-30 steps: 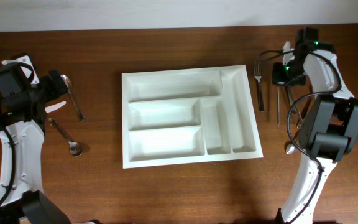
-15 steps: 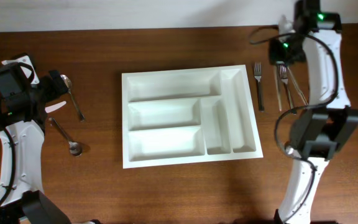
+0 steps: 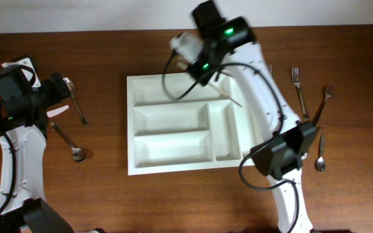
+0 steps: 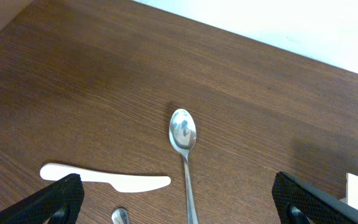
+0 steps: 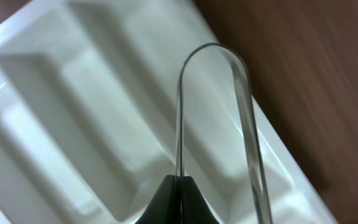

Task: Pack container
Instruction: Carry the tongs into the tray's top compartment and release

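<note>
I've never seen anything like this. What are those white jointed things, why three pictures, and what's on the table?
Those are two robot arms, each ending in a two-finger gripper. The wide picture comes from a camera above the table; the other two from cameras on the wrists. A white cutlery tray lies in the middle, spoons and a white knife to its left, forks to its right. The right gripper holds a thin metal utensil over the tray. The left gripper is open and holds nothing.

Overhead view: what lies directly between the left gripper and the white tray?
A metal spoon lies close beside the left gripper. Beyond it is bare wood up to the container, as the overhead view shows.
</note>
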`<state>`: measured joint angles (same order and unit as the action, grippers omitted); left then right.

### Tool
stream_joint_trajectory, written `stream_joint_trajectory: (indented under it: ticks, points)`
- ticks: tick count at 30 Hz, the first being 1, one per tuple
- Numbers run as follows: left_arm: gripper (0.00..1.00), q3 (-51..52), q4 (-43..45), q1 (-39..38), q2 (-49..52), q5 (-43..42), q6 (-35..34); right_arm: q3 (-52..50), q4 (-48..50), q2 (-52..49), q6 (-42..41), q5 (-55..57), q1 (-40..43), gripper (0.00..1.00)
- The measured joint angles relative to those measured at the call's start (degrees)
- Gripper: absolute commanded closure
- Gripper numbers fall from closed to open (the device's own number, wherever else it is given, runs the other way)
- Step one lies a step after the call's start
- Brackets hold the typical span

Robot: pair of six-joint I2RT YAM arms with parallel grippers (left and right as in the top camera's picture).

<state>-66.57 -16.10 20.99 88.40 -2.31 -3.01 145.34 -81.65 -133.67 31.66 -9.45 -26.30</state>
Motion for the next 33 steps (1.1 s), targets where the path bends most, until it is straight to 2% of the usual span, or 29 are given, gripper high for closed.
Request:
stream_joint_trajectory:
  ticks: [5,11,21,33]
  points:
    - [0.01,0.0,0.0,0.0,0.0,0.0,0.0,-2.49,1.9,0.0,10.54,-1.7,-4.61,0.96]
    - [0.01,0.0,0.0,0.0,0.0,0.0,0.0,-9.4,10.12,0.0,19.65,-2.97,-5.95,0.96]
    - [0.01,0.0,0.0,0.0,0.0,0.0,0.0,-17.77,20.65,-0.02,22.8,-3.76,-4.81,0.96]
    - [0.01,0.0,0.0,0.0,0.0,0.0,0.0,-18.12,24.5,-1.53,23.06,-6.75,-3.89,0.96]
